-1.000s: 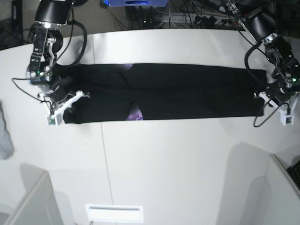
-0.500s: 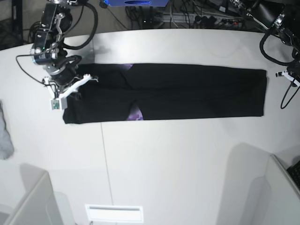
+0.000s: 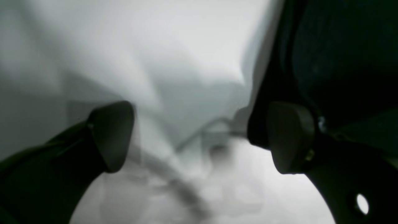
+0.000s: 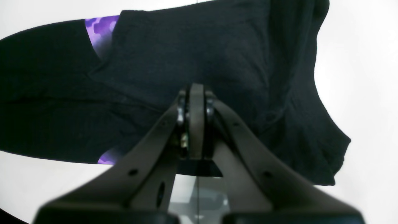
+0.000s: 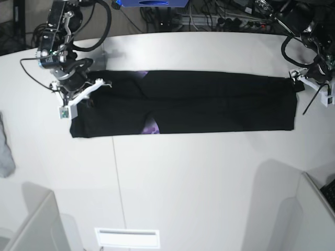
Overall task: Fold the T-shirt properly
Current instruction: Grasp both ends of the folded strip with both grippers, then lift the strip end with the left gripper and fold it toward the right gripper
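In the left wrist view, the left gripper (image 3: 199, 137) is holding its fingers (image 3: 113, 133) spread wide with nothing between them. The blurred white table (image 3: 155, 46) is lying below, and the black T-shirt (image 3: 342, 46) is filling the upper right corner, just beside the right-hand finger.

In the right wrist view, the right gripper (image 4: 196, 93) is keeping its fingers clenched together above the T-shirt (image 4: 186, 56). Whether any cloth is pinched between them I cannot tell. Purple print (image 4: 101, 31) is peeking out at a fold.

In the base view, the T-shirt (image 5: 209, 102) is lying on the table (image 5: 183, 183) as a long horizontal band. The right gripper (image 5: 78, 97) is hanging over its left end, the left gripper (image 5: 309, 81) at its right end. A grey cloth (image 5: 5, 151) is resting at the left edge.
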Available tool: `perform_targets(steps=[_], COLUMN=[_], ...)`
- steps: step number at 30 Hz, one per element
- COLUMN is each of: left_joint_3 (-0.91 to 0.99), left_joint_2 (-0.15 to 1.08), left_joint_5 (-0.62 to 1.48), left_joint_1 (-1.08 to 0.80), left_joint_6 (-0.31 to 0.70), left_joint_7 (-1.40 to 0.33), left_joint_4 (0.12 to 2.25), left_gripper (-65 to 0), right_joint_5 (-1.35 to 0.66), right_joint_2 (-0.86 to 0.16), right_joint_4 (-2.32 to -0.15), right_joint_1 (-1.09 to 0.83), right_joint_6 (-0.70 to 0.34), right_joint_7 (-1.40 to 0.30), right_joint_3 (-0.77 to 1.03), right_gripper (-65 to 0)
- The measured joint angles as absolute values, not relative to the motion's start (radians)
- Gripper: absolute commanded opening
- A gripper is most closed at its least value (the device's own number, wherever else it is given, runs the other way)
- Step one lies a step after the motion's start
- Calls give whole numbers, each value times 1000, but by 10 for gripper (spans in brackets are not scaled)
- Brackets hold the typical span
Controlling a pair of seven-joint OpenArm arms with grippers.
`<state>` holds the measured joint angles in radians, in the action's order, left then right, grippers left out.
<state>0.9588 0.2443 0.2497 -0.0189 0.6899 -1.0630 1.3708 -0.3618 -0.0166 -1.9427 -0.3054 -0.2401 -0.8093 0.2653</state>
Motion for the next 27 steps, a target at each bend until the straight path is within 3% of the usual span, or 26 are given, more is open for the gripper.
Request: perform_targets(steps=[6,13,20,27], left_joint_3=[928,981,878,765], left_joint_2=[239,247,234,243], left_joint_5=[443,475,469,465], left_joint_1=[-56,-91,-21,6], left_joint_6=[689,693,690,690], left_joint_7=[-1085,-1148,-1151,-1045], left_joint_4=[1419,1644,1460,1353], left_gripper=[0,0,0,0], right_joint_5=[-358,-358,-358,-358], right_joint_2=[-21,-22,-22,-22], right_joint_4=[-1942,-1943,-1943,-1943], right_joint_1=[-329,-336,-333,-337], right_joint_6=[-240,-240,-239,-239], right_joint_7=[-808,-804,-805,-805], right_joint_3=[152,109,109,109], right_gripper=[-650,-650,-650,-650])
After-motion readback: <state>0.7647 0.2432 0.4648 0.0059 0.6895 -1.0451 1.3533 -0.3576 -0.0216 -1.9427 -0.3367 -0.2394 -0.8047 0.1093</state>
